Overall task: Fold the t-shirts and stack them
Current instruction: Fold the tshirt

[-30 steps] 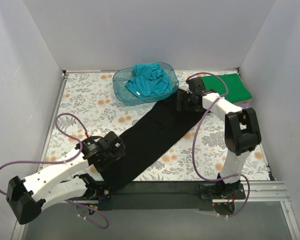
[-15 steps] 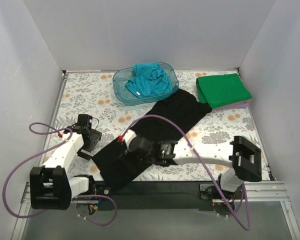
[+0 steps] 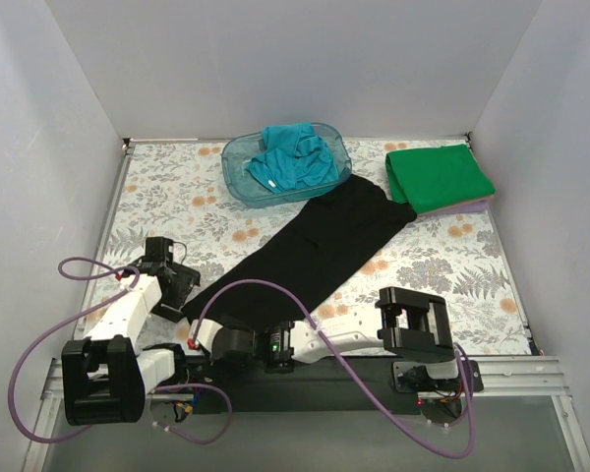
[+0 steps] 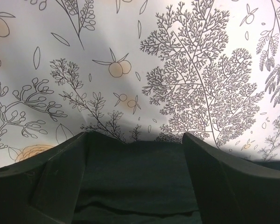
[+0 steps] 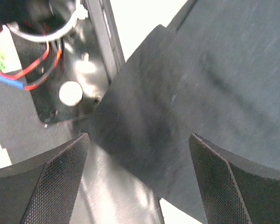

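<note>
The black t-shirt (image 3: 310, 251) is lying flat as a long strip, running diagonally from the counter's (image 3: 177, 187) near-left corner toward its far-right corner. The left tool (image 3: 177, 288) is sitting at the strip's near-left end with its jaws spread wide. In the left wrist view the dark hem is lying between its fingers (image 4: 60, 179), unpinched. The right tool (image 3: 211, 339) is hovering by the same end (its arm lying stretched leftward over the black mounting rail (image 3: 275, 382) along the near edge). It is also gaping open above the cloth, beside a metal bracket (image 5: 84, 70) carrying red and blue wires (image 5: 35, 84). The green t-shirt (image 3: 440, 177) is resting folded in the far-right corner, just beside the strip's far end. The teal t-shirt (image 3: 293, 157) is sitting bunched inside the translucent blue tub (image 3: 234, 157) at the middle of the far edge. Purple cables (image 3: 84, 261) are looping around both arms.
</note>
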Available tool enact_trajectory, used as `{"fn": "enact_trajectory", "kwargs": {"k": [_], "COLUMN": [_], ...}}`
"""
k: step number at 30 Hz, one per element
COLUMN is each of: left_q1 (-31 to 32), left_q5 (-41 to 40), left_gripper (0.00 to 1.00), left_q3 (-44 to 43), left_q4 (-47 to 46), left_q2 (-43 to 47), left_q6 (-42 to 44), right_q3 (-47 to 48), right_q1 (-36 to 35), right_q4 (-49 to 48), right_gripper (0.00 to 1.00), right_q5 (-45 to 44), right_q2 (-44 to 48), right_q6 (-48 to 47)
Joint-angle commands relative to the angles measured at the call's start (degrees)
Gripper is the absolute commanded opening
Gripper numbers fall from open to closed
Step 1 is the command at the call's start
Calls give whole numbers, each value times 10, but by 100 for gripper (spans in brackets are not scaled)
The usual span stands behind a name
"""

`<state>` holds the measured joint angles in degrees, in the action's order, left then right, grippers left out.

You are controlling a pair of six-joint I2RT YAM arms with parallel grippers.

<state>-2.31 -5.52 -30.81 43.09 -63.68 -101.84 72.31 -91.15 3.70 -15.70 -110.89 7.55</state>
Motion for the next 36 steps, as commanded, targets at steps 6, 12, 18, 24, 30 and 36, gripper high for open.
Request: {"fn": "enact_trajectory", "kwargs": {"k": [6,12,18,24,30,36], "left_q1": [0,1,1,1,10,97], "left_q5": [54,74,104,137,164,142], "left_gripper": [57,30,0,0,0,0], "left_q3": [47,63,67,66,36,-15], "left_q4": [-58,-76,-93,-91,-86,-91], "left_q2": [-54,-46,-48,6,59,28], "left_q6": [3,8,22,30,17,-21], "right_q3": [0,5,5,-29,-79,-129], "right_q1": [5,4,10,11,18,47], "right_q4": [-73,-73,-75,-93,-109,-112], "right_gripper": [90,83,49,17,9,4], "right_q5": [77,56,24,-23,-20,-15], "right_q2": [-24,-58,-62,-14,46,116], "right_q6": [-150,-146,-125,-85,-42,0]}}
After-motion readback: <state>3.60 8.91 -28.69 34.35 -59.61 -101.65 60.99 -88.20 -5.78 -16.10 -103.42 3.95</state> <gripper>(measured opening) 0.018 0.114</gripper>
